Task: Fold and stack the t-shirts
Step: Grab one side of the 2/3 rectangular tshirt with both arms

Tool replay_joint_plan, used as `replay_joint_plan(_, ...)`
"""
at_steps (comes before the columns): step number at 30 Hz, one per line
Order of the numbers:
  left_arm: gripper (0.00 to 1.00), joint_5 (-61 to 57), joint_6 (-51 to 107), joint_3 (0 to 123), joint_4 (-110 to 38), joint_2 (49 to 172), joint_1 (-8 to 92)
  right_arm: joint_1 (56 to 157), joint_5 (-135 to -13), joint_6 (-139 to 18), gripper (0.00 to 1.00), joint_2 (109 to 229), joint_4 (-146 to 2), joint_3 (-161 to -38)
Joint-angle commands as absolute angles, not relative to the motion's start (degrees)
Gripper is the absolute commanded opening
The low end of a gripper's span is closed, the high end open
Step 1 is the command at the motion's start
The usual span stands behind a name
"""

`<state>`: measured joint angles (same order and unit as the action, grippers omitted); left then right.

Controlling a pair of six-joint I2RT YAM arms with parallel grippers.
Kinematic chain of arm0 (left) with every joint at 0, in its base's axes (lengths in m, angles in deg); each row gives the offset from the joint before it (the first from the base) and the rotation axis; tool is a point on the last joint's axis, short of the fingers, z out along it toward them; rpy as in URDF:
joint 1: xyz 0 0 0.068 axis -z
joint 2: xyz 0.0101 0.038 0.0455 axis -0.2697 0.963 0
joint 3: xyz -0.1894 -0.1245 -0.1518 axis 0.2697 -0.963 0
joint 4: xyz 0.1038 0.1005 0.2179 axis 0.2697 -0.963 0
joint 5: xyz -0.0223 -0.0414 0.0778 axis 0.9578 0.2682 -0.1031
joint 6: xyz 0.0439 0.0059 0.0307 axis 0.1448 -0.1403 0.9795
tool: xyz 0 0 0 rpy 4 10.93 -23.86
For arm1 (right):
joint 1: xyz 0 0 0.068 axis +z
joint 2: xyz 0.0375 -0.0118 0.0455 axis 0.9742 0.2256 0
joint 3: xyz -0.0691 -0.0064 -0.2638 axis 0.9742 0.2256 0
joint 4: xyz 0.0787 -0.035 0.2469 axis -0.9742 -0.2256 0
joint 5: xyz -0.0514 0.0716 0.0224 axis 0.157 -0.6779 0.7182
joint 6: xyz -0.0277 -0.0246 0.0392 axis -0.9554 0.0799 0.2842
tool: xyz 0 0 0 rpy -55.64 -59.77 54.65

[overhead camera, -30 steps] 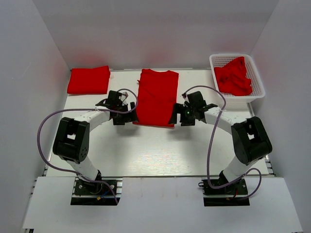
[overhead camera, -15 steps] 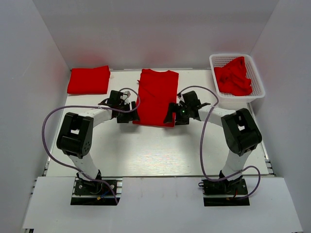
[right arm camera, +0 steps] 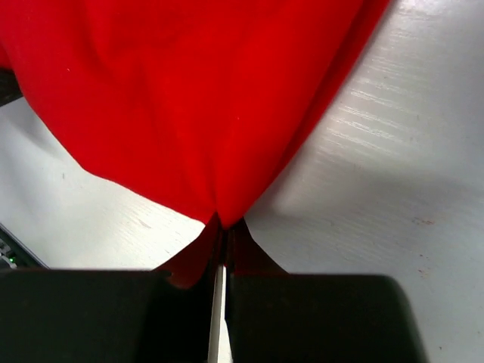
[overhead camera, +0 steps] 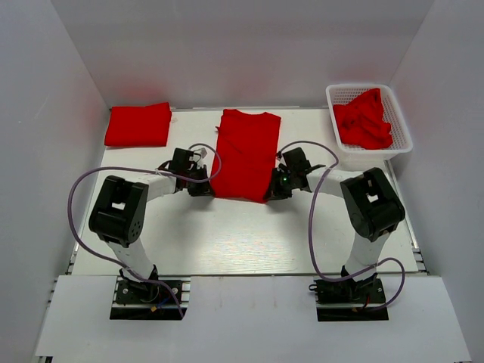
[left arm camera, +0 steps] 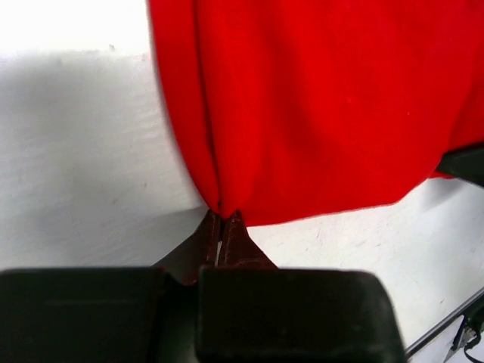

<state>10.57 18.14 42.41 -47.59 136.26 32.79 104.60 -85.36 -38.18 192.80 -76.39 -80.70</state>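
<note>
A red t-shirt [overhead camera: 246,153], folded into a long strip, lies in the middle of the table. My left gripper [overhead camera: 206,189] is shut on its near left corner, and the cloth [left arm camera: 318,113] bunches at the fingertips [left arm camera: 221,217]. My right gripper [overhead camera: 274,192] is shut on the near right corner, where the shirt [right arm camera: 204,98] gathers into a point at the tips [right arm camera: 224,224]. A folded t-shirt [overhead camera: 138,124] rests at the far left. More crumpled t-shirts [overhead camera: 363,118] fill the basket.
A white mesh basket [overhead camera: 401,144] stands at the far right corner. White walls close in the table on three sides. Purple cables loop from both arms over the near table surface [overhead camera: 242,234].
Both grippers have moved inward to the shirt's near corners and closed on them. The near hem has been drawn in slightly.
</note>
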Motion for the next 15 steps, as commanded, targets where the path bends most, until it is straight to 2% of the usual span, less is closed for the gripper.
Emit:
replay_joint_plan(1, 0.0, 10.5, 18.0, 39.2, -49.0, 131.1, 33.5, 105.1, -84.3, -38.3, 0.0, 189.9, -77.9, -79.2)
replay_joint_plan(8, 0.0, 14.3, 10.9, 26.9, -47.4, 116.1, 34.7, 107.0, -83.4, -41.0, 0.0, 176.9, -86.5, -74.3)
replay_joint_plan(15, 0.0, 18.7, 9.5, 24.0, -62.7, 95.9, 37.0, 109.9, -84.3, -40.6, 0.0, 164.7, -102.5, -70.2)
